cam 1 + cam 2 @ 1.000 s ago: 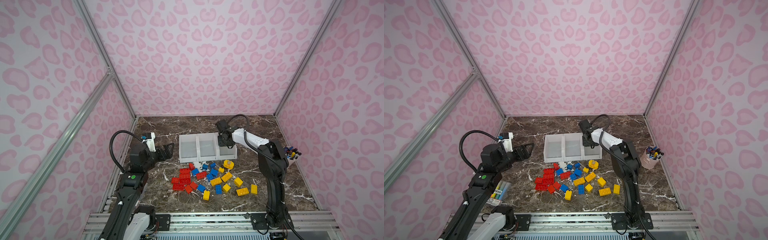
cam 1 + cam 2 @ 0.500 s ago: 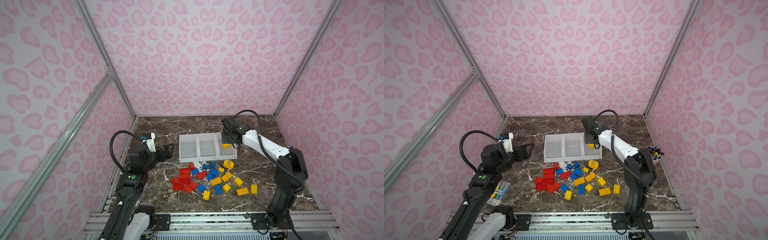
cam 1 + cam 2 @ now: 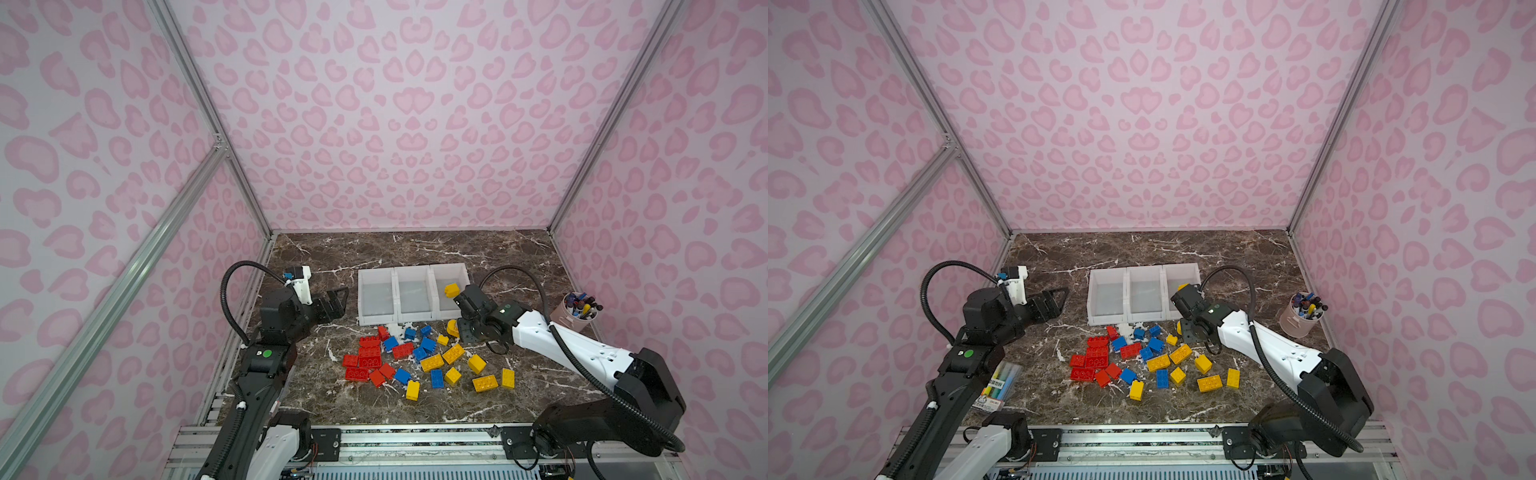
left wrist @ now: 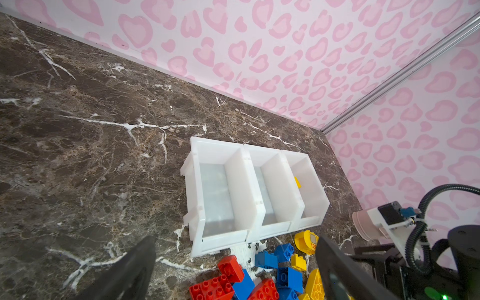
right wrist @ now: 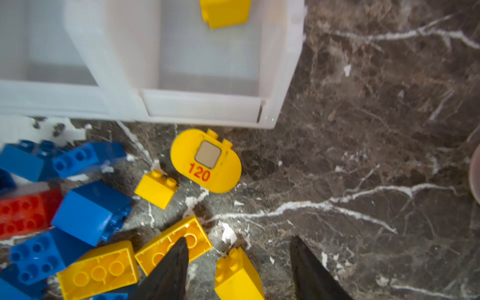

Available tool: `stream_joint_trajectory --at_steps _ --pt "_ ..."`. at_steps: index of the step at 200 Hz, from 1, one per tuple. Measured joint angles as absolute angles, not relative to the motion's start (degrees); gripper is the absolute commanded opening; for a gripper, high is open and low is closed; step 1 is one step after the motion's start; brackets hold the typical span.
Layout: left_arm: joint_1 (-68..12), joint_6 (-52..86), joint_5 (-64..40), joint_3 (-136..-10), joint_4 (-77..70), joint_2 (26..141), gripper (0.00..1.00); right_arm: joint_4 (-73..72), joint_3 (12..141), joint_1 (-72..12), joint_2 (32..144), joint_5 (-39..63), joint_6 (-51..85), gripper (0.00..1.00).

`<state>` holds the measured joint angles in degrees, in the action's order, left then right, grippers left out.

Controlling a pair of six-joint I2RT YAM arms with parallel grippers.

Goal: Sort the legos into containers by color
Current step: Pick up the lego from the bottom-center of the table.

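A second ago the right arm reached out over the bins with a yellow brick in its jaws. Half a second ago the brick already lay in the bin nearest the desk's right edge. Now it still lies inside that bin, toward the far end. The arm has drawn back toward the near edge and hovers over the loose yellows in front of the bins. The right jaws stand parted with nothing between them (the right wrist view shows only desk and loose bricks beneath the two fingers). The left arm has not moved. It hangs near the left edge, left jaws spread wide and empty, pointing toward the bins.

In a top view the right wrist covers most of the binned brick, and the right wrist view cuts it off at the frame edge. The rounded yellow piece, marked 120, sits just in front of the right-hand bin's front wall. In both top views the arm hides about half of it. A marker pack by the near-left corner shows in a top view, partly under the left arm.

The remaining legos lie scattered between the bins and the near edge, reds leftward, yellows rightward, blues between. A cup of pens stands by the right edge.
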<state>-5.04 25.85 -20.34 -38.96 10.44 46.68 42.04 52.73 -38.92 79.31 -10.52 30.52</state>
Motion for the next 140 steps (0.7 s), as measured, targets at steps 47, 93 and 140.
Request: stream_joint_trajectory --at_steps 47,93,140 --pt "-5.0 26.1 -20.6 -38.7 10.5 46.6 0.97 41.5 45.1 -43.9 79.4 -8.8 34.4 0.65" --pt "-5.0 26.5 -20.8 -38.6 10.5 46.4 0.97 40.1 41.8 -44.4 80.0 -8.7 36.4 0.62" --pt "-5.0 26.9 -20.8 -38.4 10.6 46.0 0.97 38.3 41.6 -44.4 81.8 -9.0 36.6 0.42"
